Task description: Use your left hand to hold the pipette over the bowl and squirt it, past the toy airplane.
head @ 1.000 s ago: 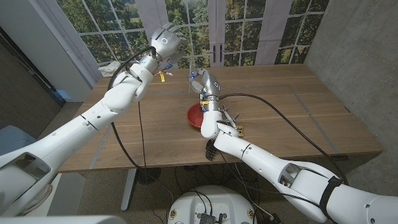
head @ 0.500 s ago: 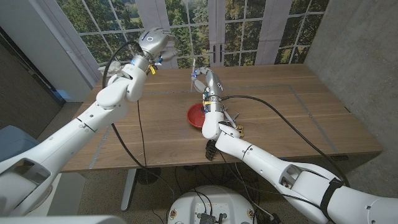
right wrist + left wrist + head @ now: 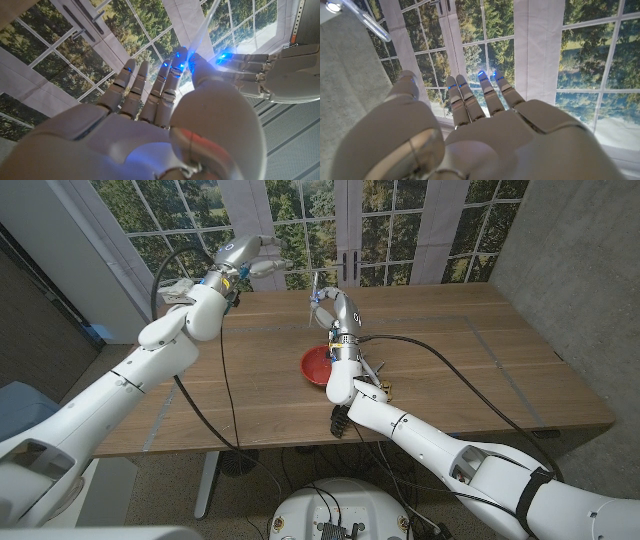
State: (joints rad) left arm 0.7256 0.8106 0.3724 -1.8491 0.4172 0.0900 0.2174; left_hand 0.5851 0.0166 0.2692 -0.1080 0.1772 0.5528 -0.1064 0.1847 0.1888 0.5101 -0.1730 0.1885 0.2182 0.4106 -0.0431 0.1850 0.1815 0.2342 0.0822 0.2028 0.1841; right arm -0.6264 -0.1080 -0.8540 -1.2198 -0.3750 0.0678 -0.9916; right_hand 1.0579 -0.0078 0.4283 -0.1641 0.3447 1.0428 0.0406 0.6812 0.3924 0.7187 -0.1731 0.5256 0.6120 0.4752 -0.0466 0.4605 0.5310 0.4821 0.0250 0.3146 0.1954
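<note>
My left robot hand [image 3: 252, 260] hangs high over the far left of the worktop [image 3: 450, 370], fingers [image 3: 485, 97] stretched apart and straight toward the windows, nothing in them. Further right, the red bowl [image 3: 314, 366] sits on the worktop, just beside my right forearm. Above it, my right robot hand [image 3: 328, 308] is raised and pinches the clear pipette [image 3: 201, 30] between thumb and fingertips; the thin tube points downward. On the right wrist view, my left fingers reach in close beside the pipette.
</note>
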